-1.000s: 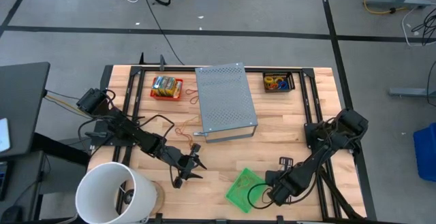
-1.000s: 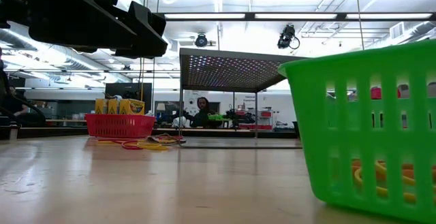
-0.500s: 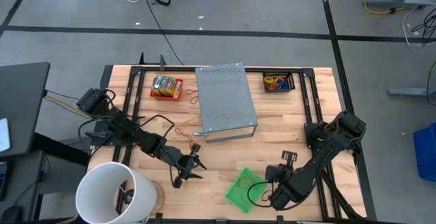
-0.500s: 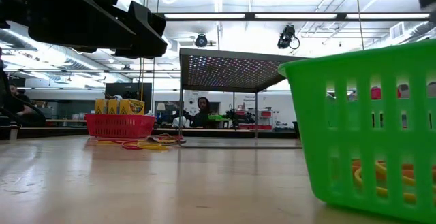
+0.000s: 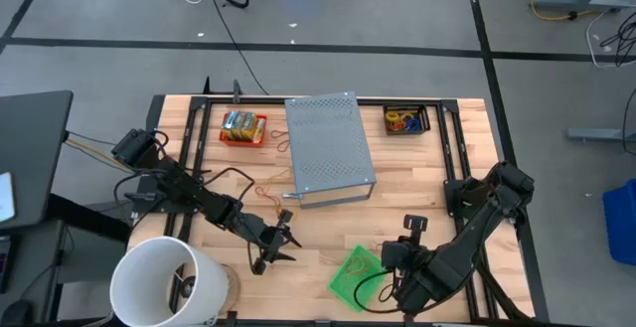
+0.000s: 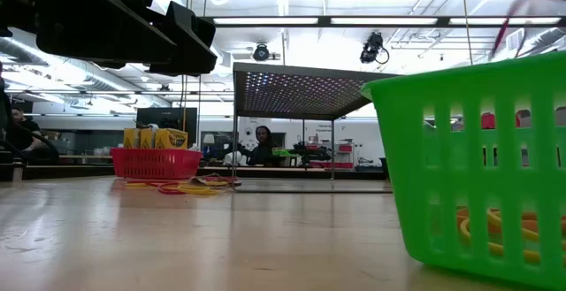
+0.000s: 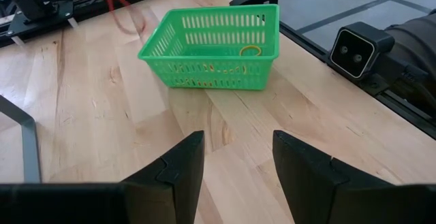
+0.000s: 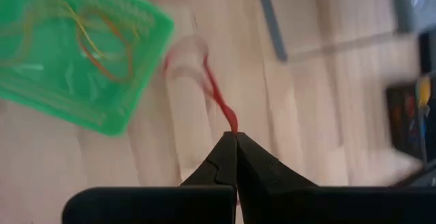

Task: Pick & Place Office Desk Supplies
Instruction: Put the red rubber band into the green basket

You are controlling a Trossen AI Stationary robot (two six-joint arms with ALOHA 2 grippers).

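My right gripper [image 8: 235,137] is shut on a red rubber band [image 8: 212,88], above the table beside the green basket [image 5: 356,272]. The basket [image 8: 75,54] holds several thin orange and yellow rubber bands [image 7: 251,50]. My left gripper [image 7: 238,156] stands open over bare wood left of the basket [image 7: 211,43], with nothing between its fingers; in the high view it [image 5: 287,241] is near the table's middle. More loose bands [image 5: 268,190] lie on the wood by the grey box. My right gripper pinches one end of the red band's loop [image 8: 231,125] between its two fingertips. The fingers slant downward from above. The rest of the band trails away from the tips, blurred, slack and clear of the table.
A grey perforated box [image 5: 328,148] stands in the middle at the back. A red tray with packets [image 5: 242,127] is to its left and a black tray of bands [image 5: 405,120] to its right. A white bucket [image 5: 164,282] stands at the near left corner.
My right gripper has risen from low beside the green basket and has tipped further downward; the red band now trails from its tips above the table. The basket has stayed in place.
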